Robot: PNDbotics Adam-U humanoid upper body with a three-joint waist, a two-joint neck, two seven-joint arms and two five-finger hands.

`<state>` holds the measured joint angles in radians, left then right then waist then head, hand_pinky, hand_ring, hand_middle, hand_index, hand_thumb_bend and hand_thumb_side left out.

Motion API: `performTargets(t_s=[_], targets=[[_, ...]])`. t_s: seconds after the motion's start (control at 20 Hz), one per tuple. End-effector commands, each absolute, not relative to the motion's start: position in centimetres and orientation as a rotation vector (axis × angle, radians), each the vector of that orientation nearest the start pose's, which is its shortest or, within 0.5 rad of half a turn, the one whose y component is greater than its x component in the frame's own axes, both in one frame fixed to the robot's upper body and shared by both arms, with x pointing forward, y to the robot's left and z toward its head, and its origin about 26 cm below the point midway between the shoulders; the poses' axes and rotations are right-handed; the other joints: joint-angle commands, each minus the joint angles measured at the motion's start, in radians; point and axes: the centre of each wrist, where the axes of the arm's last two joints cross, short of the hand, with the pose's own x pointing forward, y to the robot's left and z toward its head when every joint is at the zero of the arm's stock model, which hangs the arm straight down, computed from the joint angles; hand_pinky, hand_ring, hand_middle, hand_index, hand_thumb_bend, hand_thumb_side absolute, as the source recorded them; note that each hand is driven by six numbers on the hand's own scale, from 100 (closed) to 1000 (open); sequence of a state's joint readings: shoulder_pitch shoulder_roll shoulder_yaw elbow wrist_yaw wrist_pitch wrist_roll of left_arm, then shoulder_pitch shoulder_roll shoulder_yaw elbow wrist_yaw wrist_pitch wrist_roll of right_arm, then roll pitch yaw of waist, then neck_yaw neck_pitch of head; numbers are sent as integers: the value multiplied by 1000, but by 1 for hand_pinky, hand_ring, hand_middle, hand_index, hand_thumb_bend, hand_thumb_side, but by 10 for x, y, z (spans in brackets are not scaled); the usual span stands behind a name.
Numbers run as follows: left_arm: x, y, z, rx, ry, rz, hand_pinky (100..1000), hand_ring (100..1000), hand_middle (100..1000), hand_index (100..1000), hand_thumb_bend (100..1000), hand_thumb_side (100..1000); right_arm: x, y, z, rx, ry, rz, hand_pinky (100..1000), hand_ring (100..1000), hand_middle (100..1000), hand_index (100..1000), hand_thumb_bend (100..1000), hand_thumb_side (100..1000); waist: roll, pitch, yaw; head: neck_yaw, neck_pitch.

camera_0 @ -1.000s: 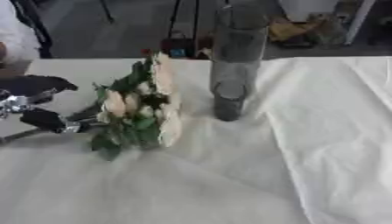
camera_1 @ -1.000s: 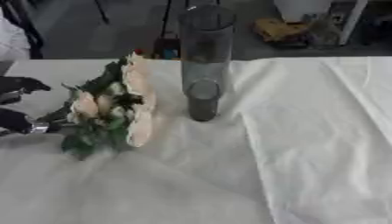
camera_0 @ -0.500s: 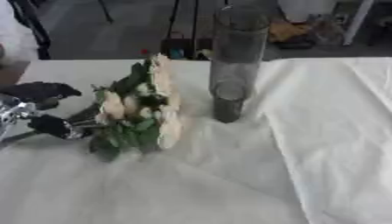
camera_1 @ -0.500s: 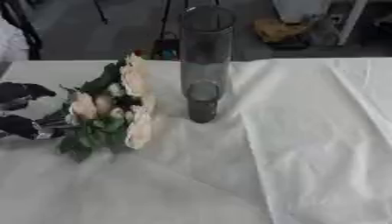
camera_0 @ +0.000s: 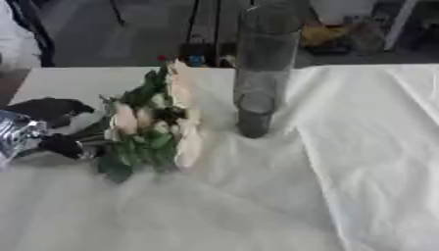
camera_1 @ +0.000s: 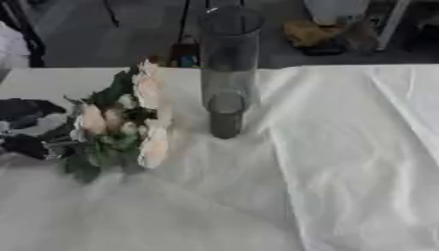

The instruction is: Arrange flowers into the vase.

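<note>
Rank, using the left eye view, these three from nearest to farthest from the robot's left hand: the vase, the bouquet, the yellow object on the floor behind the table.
1. Bouquet, its stems at the left hand.
2. Vase, upright, mid-table.
3. Yellow object, beyond the table's far edge.

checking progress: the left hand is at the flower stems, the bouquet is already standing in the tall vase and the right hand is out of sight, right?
Not quite. The bouquet is not in the vase; it lies on the white cloth to the vase's left, as the left eye view shows. The left hand is at the stems, and the right hand is out of sight.
</note>
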<state>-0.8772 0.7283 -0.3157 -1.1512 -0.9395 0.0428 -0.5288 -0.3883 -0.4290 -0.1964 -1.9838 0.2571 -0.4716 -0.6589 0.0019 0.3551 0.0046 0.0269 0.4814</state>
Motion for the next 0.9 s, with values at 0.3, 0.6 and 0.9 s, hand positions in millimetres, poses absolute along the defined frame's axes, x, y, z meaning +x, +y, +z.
performTargets(t_s=[0.3,0.6,0.9], targets=[[445,340,252,1235,-988,-1507,792,861,923,994,520,729,298,-313,261,780,3053,286,858,863,771,867,100,1000,0,-8,-8,11,-19],[447,339,252,1217,-982,-1521,774,843,902,975,448,682,298,-313,260,778,3057,284,858,864,771,867,100,1000,0,-7,-7,15,-17],[447,338,252,1187,-973,-1533,734,810,869,945,386,641,298,-313,259,777,3060,284,859,864,771,867,100,1000,1,-8,-6,18,-20]])
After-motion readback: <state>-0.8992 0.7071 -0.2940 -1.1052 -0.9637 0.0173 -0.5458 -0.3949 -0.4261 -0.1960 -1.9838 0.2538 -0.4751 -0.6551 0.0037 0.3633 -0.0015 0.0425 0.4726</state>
